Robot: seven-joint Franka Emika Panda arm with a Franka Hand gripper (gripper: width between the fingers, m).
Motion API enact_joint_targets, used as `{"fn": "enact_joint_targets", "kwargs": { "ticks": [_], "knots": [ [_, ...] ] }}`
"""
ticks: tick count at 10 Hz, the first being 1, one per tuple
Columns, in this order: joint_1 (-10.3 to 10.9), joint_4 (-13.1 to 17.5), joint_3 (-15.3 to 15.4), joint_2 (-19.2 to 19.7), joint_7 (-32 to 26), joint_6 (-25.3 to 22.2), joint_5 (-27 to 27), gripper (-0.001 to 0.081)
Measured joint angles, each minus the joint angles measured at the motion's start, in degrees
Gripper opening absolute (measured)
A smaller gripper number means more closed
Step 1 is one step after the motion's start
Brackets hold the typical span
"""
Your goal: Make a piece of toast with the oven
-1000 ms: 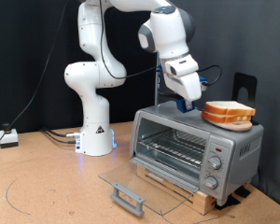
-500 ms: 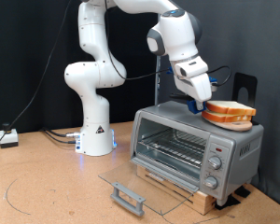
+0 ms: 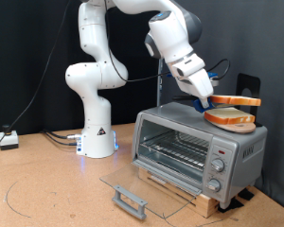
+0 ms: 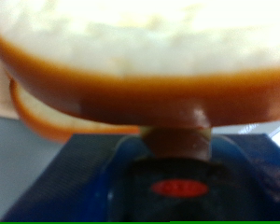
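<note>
The silver oven (image 3: 194,151) stands on the table with its glass door (image 3: 142,182) dropped open and its wire rack showing. My gripper (image 3: 209,100) is above the oven's top, shut on the handle of a spatula, with the piece of toast (image 3: 239,98) on its blade, lifted and nearly level. The near-identical second slice (image 3: 229,117) lies below it on the oven's roof. In the wrist view the held toast (image 4: 140,47) fills the frame, resting on the spatula, with the second slice (image 4: 47,121) behind it.
The robot base (image 3: 97,132) stands at the exterior view's left of the oven. Cables and a small box (image 3: 8,140) lie at the far left. The oven sits on a wooden board (image 3: 185,194). A black stand (image 3: 248,87) rises behind the oven.
The gripper reached the stacked slices on the oven's roof, slid the spatula under the top one and lifted it off the lower slice.
</note>
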Motion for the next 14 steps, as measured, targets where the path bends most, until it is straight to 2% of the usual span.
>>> {"fn": "enact_joint_targets", "kwargs": {
  "ticks": [2, 5, 7, 9, 14],
  "knots": [
    [-0.7, -0.5, -3.0, -1.9, -1.4, -4.6, -0.9, 0.0396],
    [-3.4, -1.0, -5.6, -4.6, -1.6, -12.1, -6.4, 0.0396],
    [-3.4, -1.0, -5.8, -4.3, -1.8, -12.0, -6.3, 0.0396],
    [-4.0, -1.0, -8.7, -4.3, -5.9, -13.7, -6.4, 0.0396],
    [-9.6, -0.6, -16.7, -4.3, -11.9, -22.6, -12.4, 0.0396]
  ]
}}
